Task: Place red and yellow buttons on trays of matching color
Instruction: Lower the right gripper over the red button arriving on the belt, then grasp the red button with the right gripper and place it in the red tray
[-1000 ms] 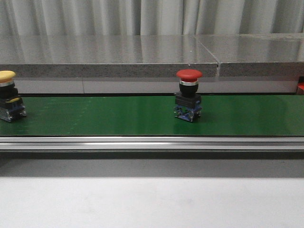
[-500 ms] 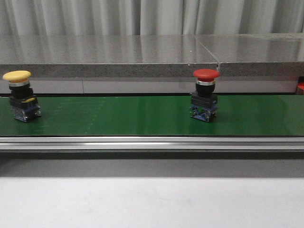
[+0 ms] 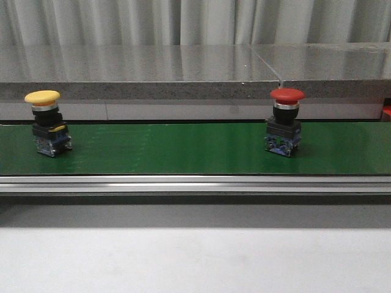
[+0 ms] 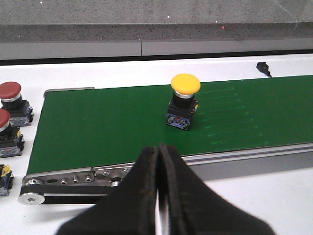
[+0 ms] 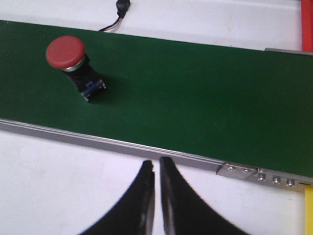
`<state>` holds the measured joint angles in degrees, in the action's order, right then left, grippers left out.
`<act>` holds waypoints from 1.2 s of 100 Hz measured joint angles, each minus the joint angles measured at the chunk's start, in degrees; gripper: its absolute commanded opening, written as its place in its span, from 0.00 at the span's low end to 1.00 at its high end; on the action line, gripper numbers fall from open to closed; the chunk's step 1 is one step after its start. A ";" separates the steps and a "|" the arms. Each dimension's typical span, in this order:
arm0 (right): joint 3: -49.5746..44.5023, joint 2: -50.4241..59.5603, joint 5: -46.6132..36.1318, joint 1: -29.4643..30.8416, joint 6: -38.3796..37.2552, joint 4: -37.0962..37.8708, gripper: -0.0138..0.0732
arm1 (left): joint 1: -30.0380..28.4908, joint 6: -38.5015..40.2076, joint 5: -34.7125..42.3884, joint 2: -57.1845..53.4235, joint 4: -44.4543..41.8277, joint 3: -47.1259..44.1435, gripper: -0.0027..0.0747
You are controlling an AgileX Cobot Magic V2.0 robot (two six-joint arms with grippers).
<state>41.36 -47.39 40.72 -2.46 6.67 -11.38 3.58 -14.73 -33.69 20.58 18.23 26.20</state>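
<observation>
No tray is seen whole; only a red strip (image 5: 307, 24) and a yellow corner (image 5: 309, 210) are cut off at the right wrist view's edge. The yellow mushroom-capped push button (image 3: 47, 124) and the red mushroom-capped push button (image 3: 285, 122) are stood upright, caps up, well apart on the green conveyor belt (image 3: 171, 149). The left gripper (image 4: 159, 159) is seen pressed together, the right gripper (image 5: 156, 171) nearly closed, both empty.

Front camera looks low across the belt (image 3: 183, 149); both wrist cameras overlook it, apparently from nearer.
</observation>
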 measured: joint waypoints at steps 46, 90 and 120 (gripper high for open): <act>0.51 -3.72 0.40 -0.03 0.22 -1.36 0.88 | 0.00 0.00 0.00 0.00 0.00 0.00 0.01; 8.27 -22.70 -0.12 -2.98 3.88 -1.57 0.88 | 0.00 0.00 0.00 0.00 0.00 0.00 0.01; 16.03 -34.56 -0.92 -4.75 4.70 -1.57 0.88 | 0.00 0.00 0.00 0.00 0.00 0.00 0.01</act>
<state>57.40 -81.95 39.80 -7.21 11.37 -12.95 3.58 -14.73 -33.69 20.58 18.23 26.20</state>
